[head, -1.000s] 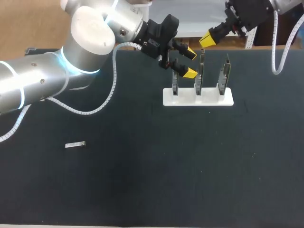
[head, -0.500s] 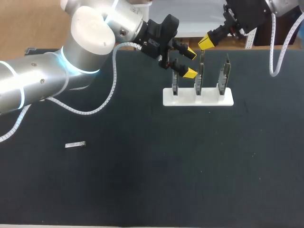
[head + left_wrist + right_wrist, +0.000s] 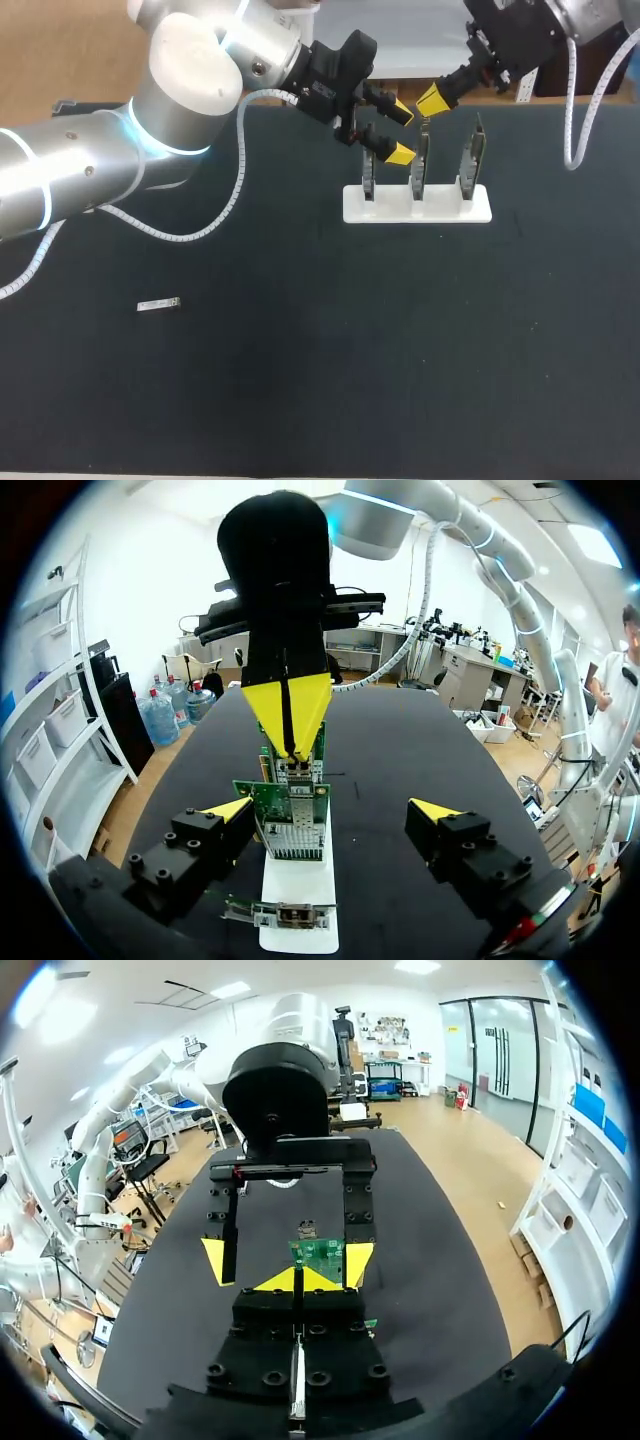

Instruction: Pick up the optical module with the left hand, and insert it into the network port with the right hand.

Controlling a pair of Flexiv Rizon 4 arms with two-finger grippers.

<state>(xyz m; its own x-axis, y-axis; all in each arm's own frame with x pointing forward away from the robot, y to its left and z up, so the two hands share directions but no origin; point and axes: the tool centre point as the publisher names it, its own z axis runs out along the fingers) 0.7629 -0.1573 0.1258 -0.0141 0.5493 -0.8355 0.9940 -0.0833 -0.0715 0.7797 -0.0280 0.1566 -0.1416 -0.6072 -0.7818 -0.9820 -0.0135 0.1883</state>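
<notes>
my left fingers [image 3: 400, 132] are apart, just beside the left card on the white stand [image 3: 417, 212], far centre. right fingers [image 3: 432, 98] together, over the mid card. optical module [image 3: 158, 303] lies on the counter [image 3: 320, 380] near left, well apart from both.

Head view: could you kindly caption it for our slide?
Open left gripper and shut right gripper hover by the card rack.

Holder [image 3: 417, 212] sits far, right of centre on the table [image 3: 300, 380]. Left board [image 3: 369, 180], middle board [image 3: 419, 165] and right board [image 3: 472, 160] stand in it side by side. Left gripper [image 3: 401, 132] hangs over the left-to-middle gap. Right gripper [image 3: 432, 97] is just above the middle board's top. Optical module [image 3: 159, 303] lies flat near-left, well apart from the holder.
</notes>
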